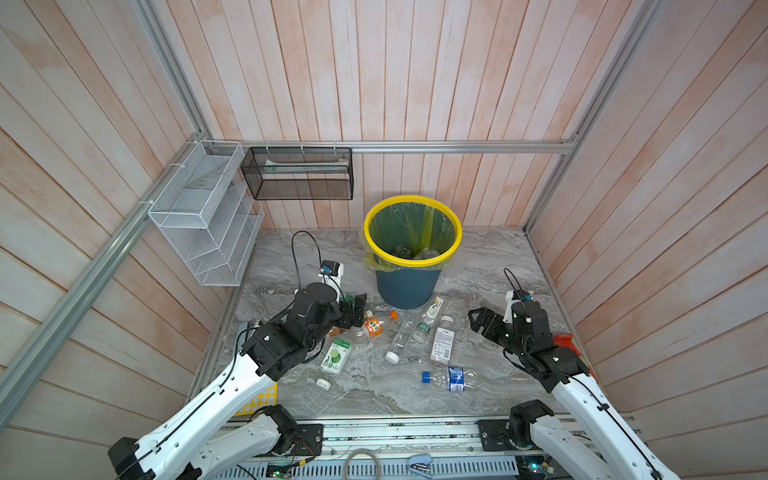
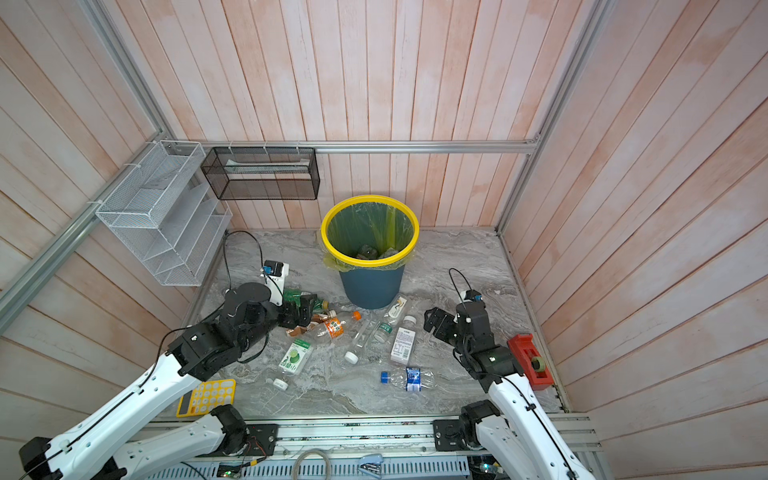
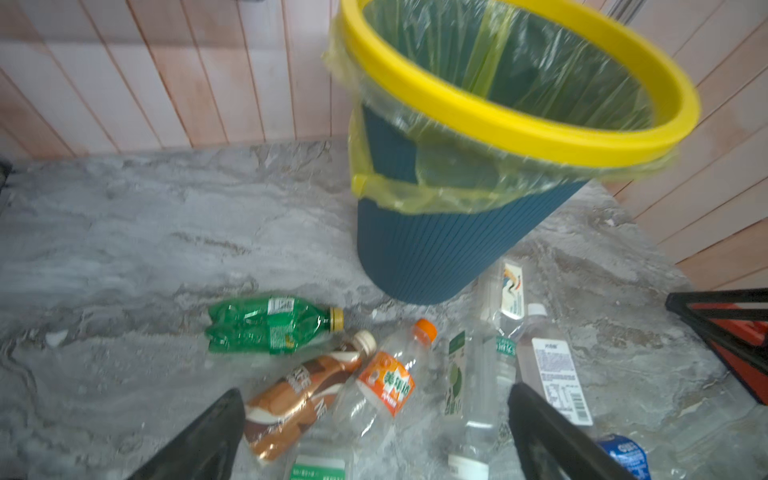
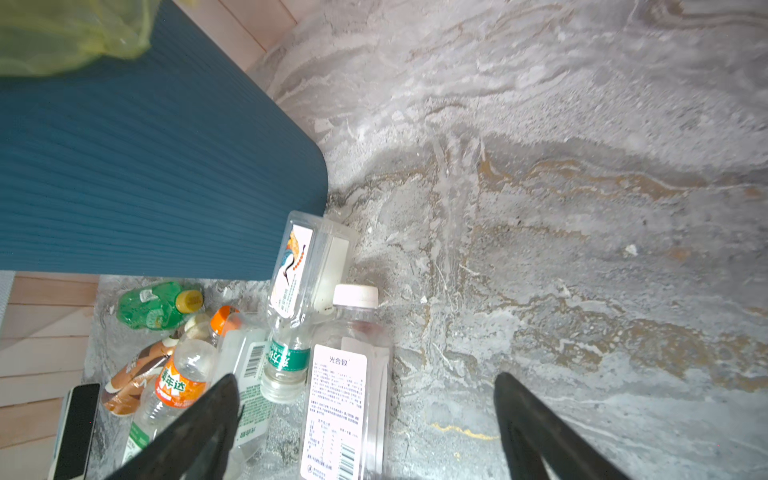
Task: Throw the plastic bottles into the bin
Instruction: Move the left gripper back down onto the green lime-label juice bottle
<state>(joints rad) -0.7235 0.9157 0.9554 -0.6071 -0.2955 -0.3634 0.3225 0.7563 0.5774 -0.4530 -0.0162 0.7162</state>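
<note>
The bin (image 1: 412, 259) is seen at 12 o'clock on the table (image 1: 490, 266), and the bottles (image 1: 442, 343) are spread in front of it, toward 6 o'clock. The left claw (image 3: 374, 392) is wide open, with nothing in it, at 9 o'clock of the pile, near the brown bottle (image 3: 299, 395) and the orange-label bottle (image 3: 384, 382). The right claw (image 1: 477, 320) is open and empty too, at 3 o'clock of the pile. A pick is judged to be next. Only one bottle should be pinched, across its middle, so no neighbour is caught. It should then be lifted above the yellow rim before it is let go. Nine bottles are counted on the table: one green bottle (image 3: 270, 324), one brown, seven clear. Two dim shapes are seen inside the one bin.
</note>
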